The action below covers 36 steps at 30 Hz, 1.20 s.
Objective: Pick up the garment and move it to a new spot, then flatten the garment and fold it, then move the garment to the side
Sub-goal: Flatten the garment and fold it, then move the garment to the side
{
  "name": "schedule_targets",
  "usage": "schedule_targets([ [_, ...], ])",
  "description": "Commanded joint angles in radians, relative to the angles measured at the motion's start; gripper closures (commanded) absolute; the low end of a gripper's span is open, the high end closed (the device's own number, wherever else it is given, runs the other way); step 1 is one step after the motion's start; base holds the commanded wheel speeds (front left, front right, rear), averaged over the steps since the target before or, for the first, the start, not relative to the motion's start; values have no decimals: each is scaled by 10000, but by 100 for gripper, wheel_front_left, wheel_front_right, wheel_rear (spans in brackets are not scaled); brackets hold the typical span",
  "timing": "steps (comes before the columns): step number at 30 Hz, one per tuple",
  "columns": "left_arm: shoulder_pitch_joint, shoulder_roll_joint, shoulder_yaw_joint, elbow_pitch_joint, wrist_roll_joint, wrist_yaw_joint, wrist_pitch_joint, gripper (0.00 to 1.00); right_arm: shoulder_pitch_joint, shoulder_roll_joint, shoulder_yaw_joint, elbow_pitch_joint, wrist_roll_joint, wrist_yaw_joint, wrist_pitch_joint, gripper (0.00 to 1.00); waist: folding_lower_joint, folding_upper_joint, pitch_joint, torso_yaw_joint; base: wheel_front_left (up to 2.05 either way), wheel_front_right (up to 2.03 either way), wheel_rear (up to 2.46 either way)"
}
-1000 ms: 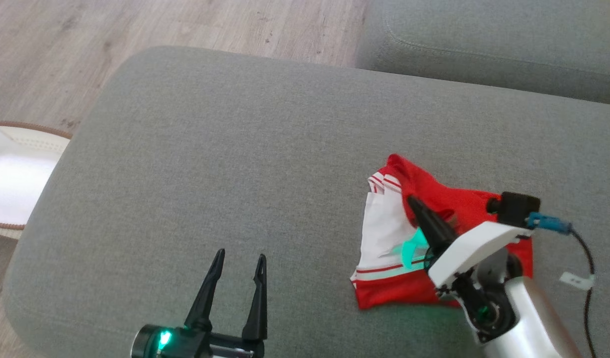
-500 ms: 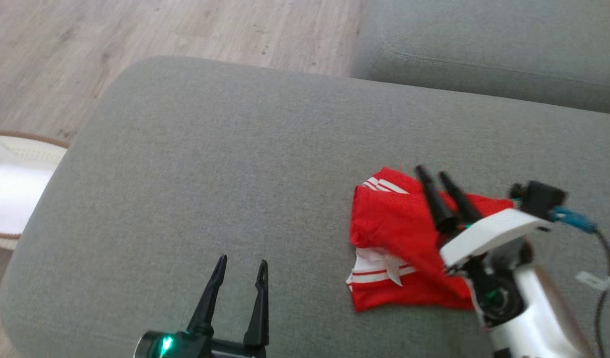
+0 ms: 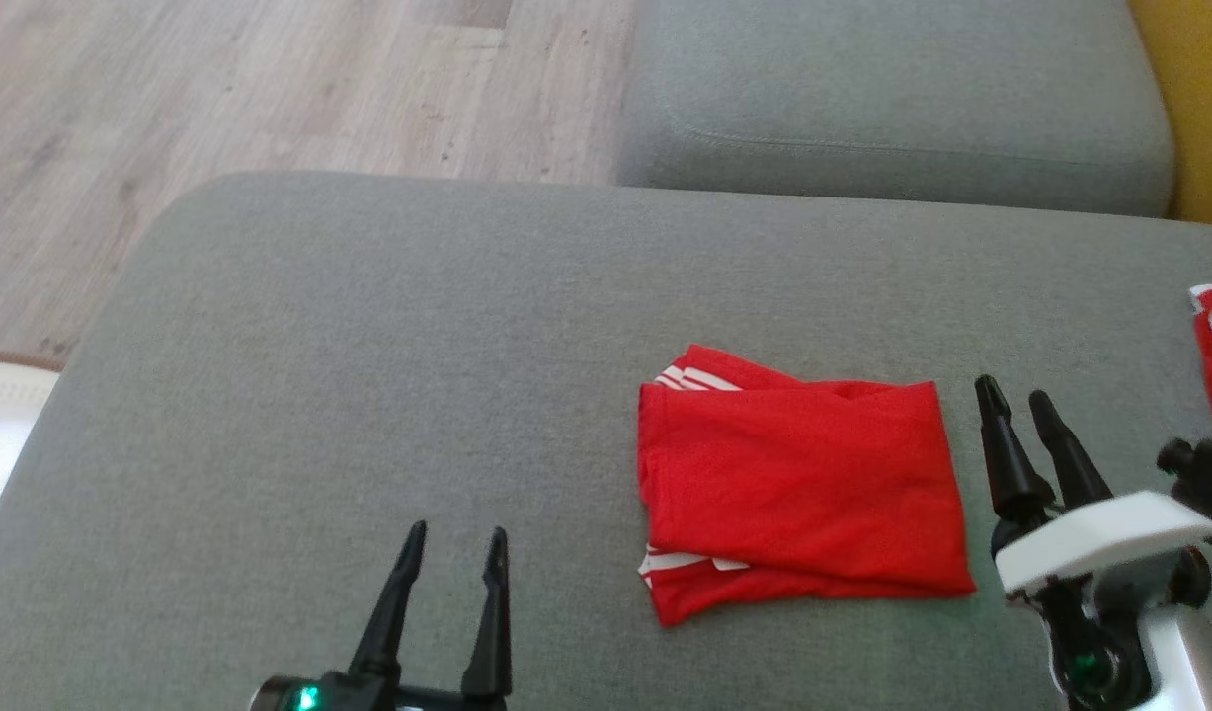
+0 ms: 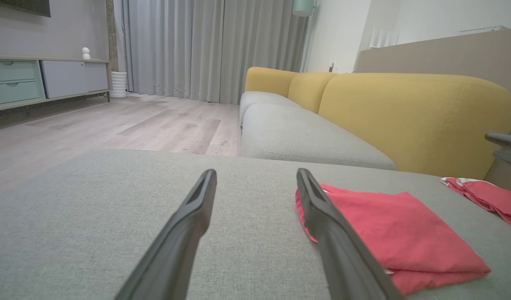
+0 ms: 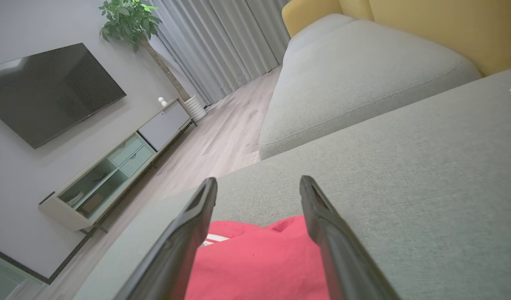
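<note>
**Grey sofa cushion (image 3: 368, 346): folded garment (image 3: 803, 484) ready to shift aside**

We see the red garment lying flat on it. Our right fingers (image 3: 1001, 444) stand apart and empty just beside its right edge. Our left fingers (image 3: 390, 597), also apart, sit well away. We should pinch all layers together at one edge and slide low, so the fold holds.
</note>
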Motion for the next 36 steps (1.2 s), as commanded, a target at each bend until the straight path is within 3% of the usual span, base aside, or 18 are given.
schedule_targets([
  [1,-232,-144,382,-392,-78,0,-97,0,-279,-201,211,-451,-32,-7,-158,0,0,0,-67,-106,0,0,0],
  [20,643,-145,1201,-599,-144,164,-97,0,1996,-1296,1270,-201,-2185,-7,-3327,0,0,0,-988,-1046,0,0,0],
  [26,861,-145,1372,-532,44,34,-97,0,2355,-876,1042,278,-3904,-7,-3752,0,0,0,-1186,-1145,0,0,0],
  [36,988,-145,1665,-412,98,3,-97,0,2405,-381,1112,177,-4442,-7,-3799,0,0,0,-1312,-1288,0,0,0],
])
